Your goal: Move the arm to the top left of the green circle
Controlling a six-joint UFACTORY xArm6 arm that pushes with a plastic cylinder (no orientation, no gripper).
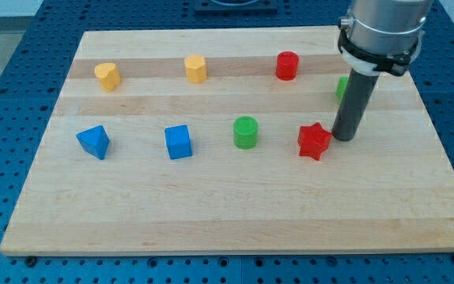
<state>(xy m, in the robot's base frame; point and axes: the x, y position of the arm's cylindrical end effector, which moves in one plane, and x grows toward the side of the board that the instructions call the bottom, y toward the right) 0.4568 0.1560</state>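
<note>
The green circle [245, 132] stands near the middle of the wooden board [235, 213]. My tip [344, 138] rests on the board at the view's right, just right of the red star [314, 141] and very close to it. The tip is well to the right of the green circle, with the red star between them. The rod rises from the tip to the arm's grey body [385, 31] at the view's top right.
A red cylinder [287, 65], a yellow hexagon [196, 69] and a yellow heart-like block [107, 76] line the top. A blue triangle [94, 142] and blue cube [178, 142] sit left. A green block [342, 87] is partly hidden behind the rod.
</note>
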